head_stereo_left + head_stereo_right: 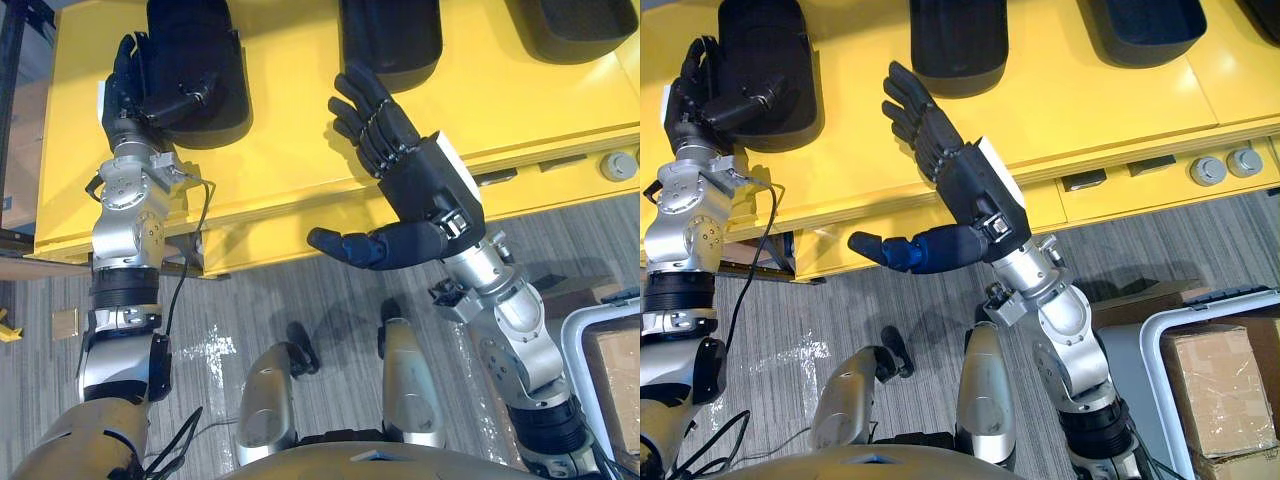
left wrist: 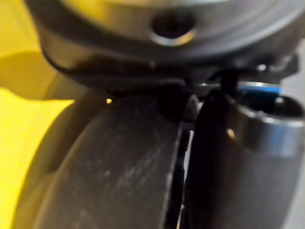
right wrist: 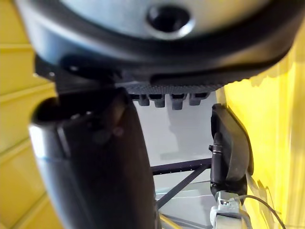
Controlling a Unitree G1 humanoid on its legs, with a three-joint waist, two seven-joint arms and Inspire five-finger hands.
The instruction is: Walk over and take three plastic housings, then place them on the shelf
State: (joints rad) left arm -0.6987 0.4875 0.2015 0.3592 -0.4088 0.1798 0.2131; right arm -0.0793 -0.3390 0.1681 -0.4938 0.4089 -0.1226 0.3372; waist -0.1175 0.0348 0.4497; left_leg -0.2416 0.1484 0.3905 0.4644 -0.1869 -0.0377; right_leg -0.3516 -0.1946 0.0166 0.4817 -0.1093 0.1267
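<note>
Left robot hand (image 1: pixel 135 85) at the counter's left end: fingers straight along the left side of the left housing (image 1: pixel 205 60), thumb laid across its top, but it doesn't grip it. This black housing lies flat on the yellow counter (image 1: pixel 300 160). Left wrist view: dark housing shell close against the thumb.

Middle housing (image 1: pixel 392 40) next along, flat on the counter, nothing touching it.

Right robot hand (image 1: pixel 420 185) hovers over the counter's front edge on the near side of the middle housing. Palm turned sideways, fingers straight and spread, thumb out; it holds nothing.

Right housing (image 1: pixel 580 28) lies further along the counter. Grey round caps (image 1: pixel 1208 170) sit on the front ledge. Far right, on the floor (image 1: pixel 840 300): cardboard box (image 1: pixel 1220 390) in a white-rimmed bin (image 1: pixel 1148 365).
</note>
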